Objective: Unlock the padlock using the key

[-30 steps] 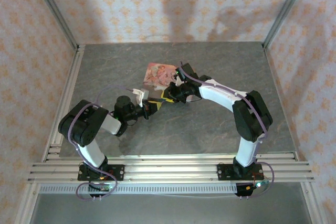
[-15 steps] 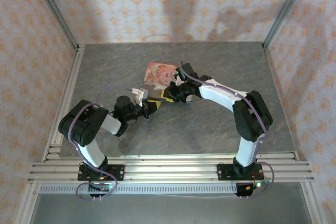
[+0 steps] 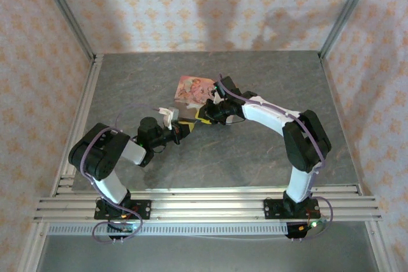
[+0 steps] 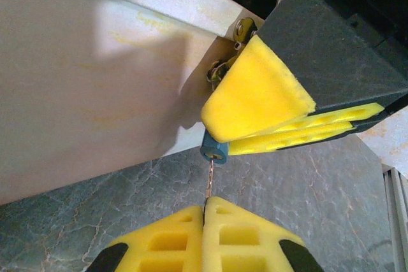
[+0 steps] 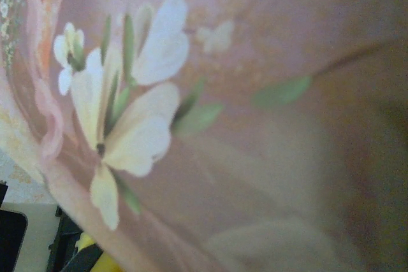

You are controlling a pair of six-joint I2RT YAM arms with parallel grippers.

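Where foam pads (image 4: pixel 172 240) clamp, key (image 4: pixel 209 179) meets padlock (image 4: pixel 214 151).

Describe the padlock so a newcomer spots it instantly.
Find the pink floral box mid-table. By its near edge, the right gripper pinches a tiny nub between yellow pads: the padlock. It's the only blue thing there, with the thin key running from it to the left gripper.

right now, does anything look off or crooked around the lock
Nothing stands out. The key runs straight from the left end effector up to the padlock, which the right end effector pinches.
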